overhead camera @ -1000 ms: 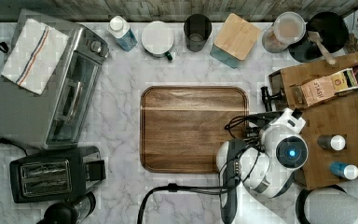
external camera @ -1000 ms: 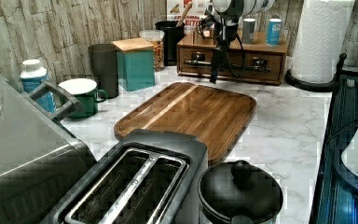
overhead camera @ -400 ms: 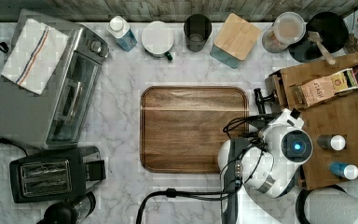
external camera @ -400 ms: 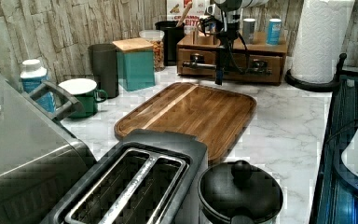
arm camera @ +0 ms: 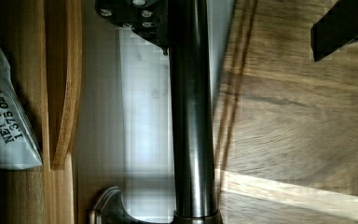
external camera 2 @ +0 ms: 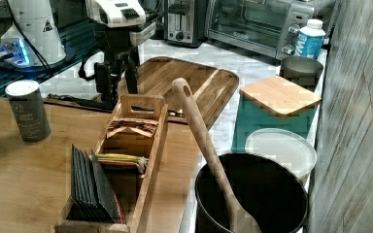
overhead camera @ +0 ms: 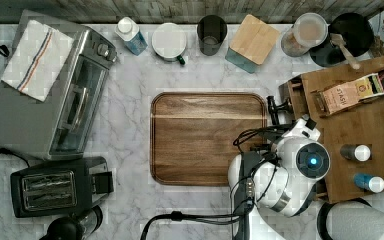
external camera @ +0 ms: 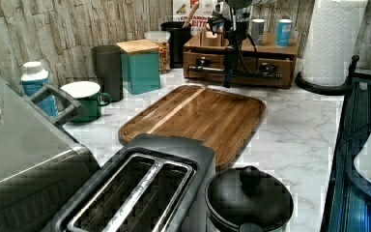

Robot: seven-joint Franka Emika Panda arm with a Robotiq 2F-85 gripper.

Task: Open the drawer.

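The drawer (external camera: 239, 67), upper middle of the left view beyond the cutting board (external camera: 198, 116), looks stiff and light-running; its black bar handle (arm camera: 191, 116) is the hold, with the gripper (external camera: 228, 72) at it, fingers open.

Lighting was pretty even and bright in the top view, with the marble counter (overhead camera: 130, 125) looking almost washed out and only soft shadows hugging the cutting board (overhead camera: 207, 137). All 4 pictures were blocky with compression, worst along the edges of things. In the left view the toaster (external camera: 140, 193) at the lower left was fairly sharp. The right view had a blue glow at the upper left and a dim wooden top in the foreground. The wrist view was the moodiest: a bright streak of glare ran down the bar handle (arm camera: 191, 116), and a pale strip of wood crossed the board at the lower right.
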